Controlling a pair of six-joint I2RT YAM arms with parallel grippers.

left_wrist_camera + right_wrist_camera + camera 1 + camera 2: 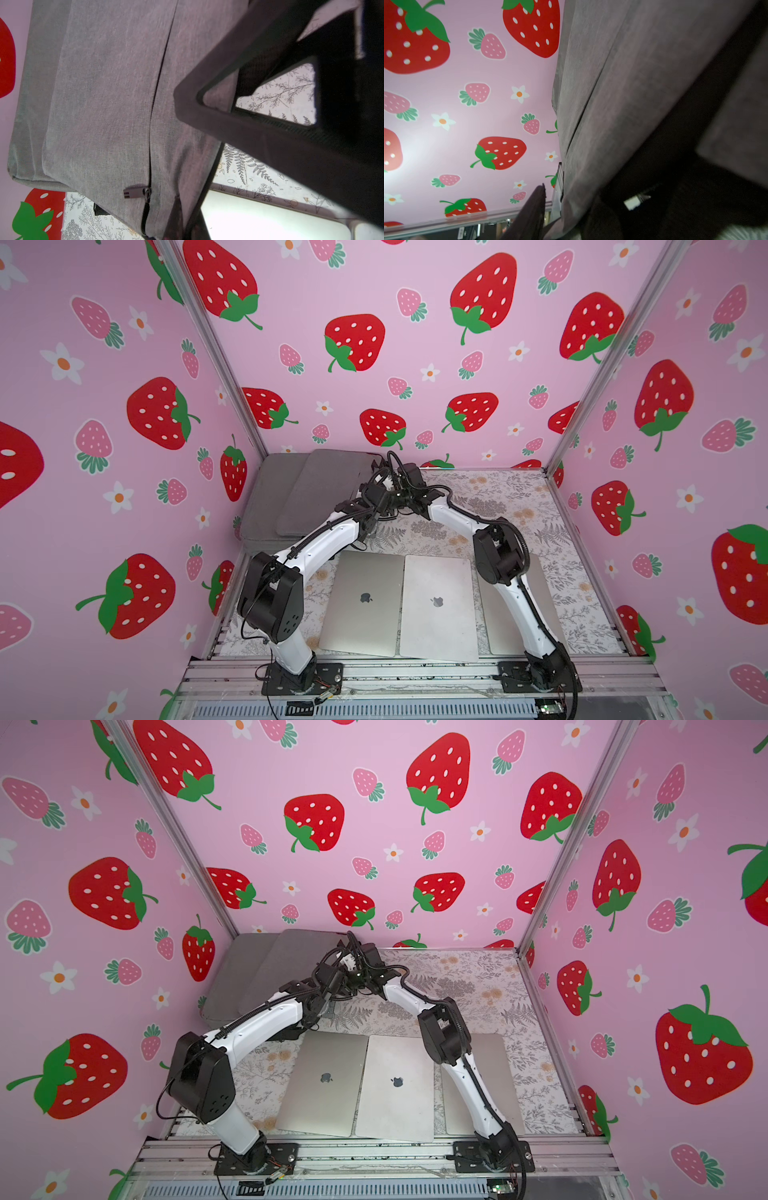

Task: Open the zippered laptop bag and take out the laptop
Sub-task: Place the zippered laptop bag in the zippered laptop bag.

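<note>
Nearest you lie three silver laptops [438,605]. Beyond them, far left, sits the grey laptop bag [320,493], its long axis running near to far. At its right edge your left gripper [376,487] is fully closed, its hold unclear. The right gripper [390,469] is alongside, partly open, and whether it is opening or closing can't be made out.

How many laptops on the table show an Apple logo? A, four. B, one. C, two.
C: in a top view the left laptop and the middle laptop each show a logo, while the third laptop, partly under the right arm, shows none.
</note>
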